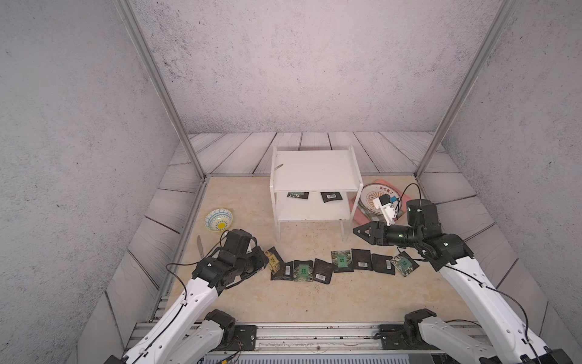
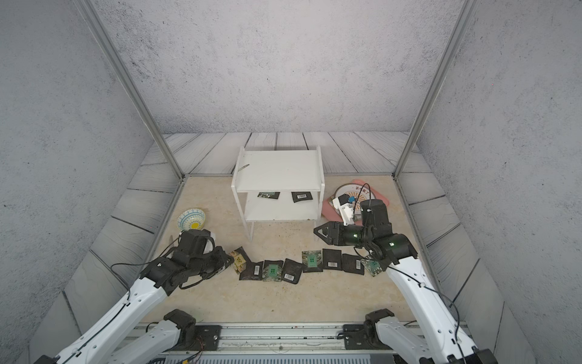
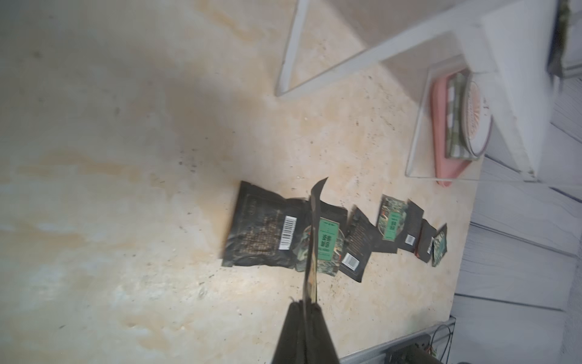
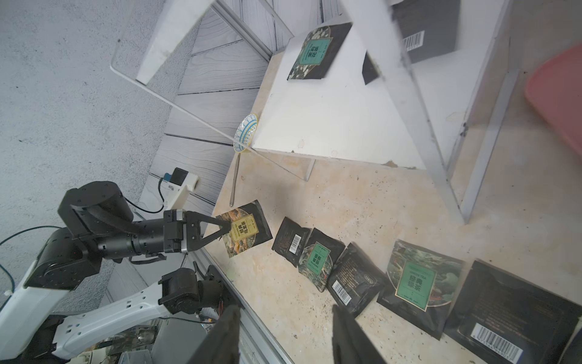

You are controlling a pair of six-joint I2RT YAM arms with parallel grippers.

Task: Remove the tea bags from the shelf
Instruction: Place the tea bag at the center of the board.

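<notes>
My left fingers [image 4: 225, 232] pinch a yellow-labelled dark sachet [image 4: 244, 232]; right fingers [image 1: 357, 231] spread, empty, beside the white two-tier shelf's [image 1: 315, 170] thin leg [image 1: 343, 230], pink tray [image 1: 362, 217] behind.

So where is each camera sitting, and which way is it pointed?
Top views: high at the front, looking down on the shelf and both arms.
Left wrist: on the left arm, along its shut fingers holding a yellow-labelled tea bag.
Right wrist: on the right arm, across the table; open fingers show.
Shared: the tea bag row.
</notes>
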